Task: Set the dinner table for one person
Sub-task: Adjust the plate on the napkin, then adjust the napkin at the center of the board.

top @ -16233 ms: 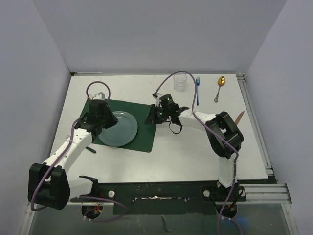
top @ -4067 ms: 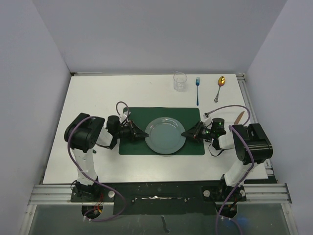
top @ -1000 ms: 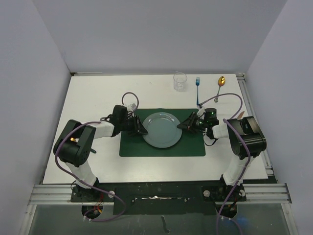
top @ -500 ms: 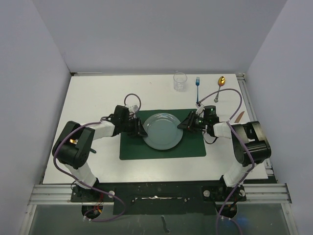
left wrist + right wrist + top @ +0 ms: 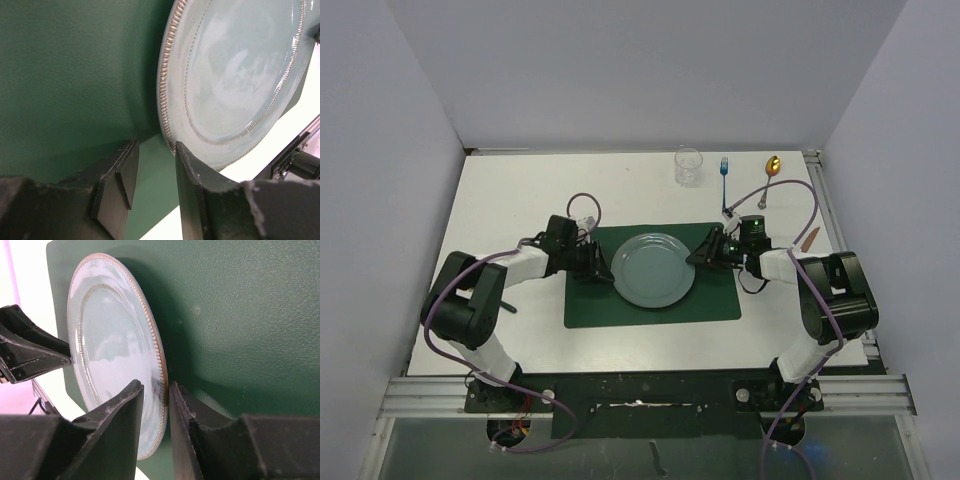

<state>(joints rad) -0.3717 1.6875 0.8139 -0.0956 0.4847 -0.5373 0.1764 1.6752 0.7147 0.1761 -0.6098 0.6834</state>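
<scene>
A pale blue plate point(image 5: 653, 268) with a beaded rim lies on the dark green placemat point(image 5: 720, 300) in the middle of the white dinner table point(image 5: 520, 190). My left gripper point(image 5: 603, 262) sits low at the plate's left edge. In the left wrist view this gripper point(image 5: 156, 146) is open, with only the placemat point(image 5: 75, 75) between its fingers and the plate point(image 5: 235, 75) just past them. My right gripper point(image 5: 703, 252) is at the plate's right edge. Seen from the right wrist, it point(image 5: 156, 386) is open and straddles the rim of the plate point(image 5: 110, 340) with a gap.
A clear glass point(image 5: 688, 166), a blue-handled fork point(image 5: 724, 166) and a gold spoon point(image 5: 772, 168) lie along the far edge. A brown-handled knife point(image 5: 808, 240) rests at the right, near the metal rail point(image 5: 840, 240). Purple cables loop over both wrists.
The right gripper's jaws have widened off the plate rim. Both grippers have moved to the right, as have the plate and the placemat, which now lie nearer the middle of the table.
</scene>
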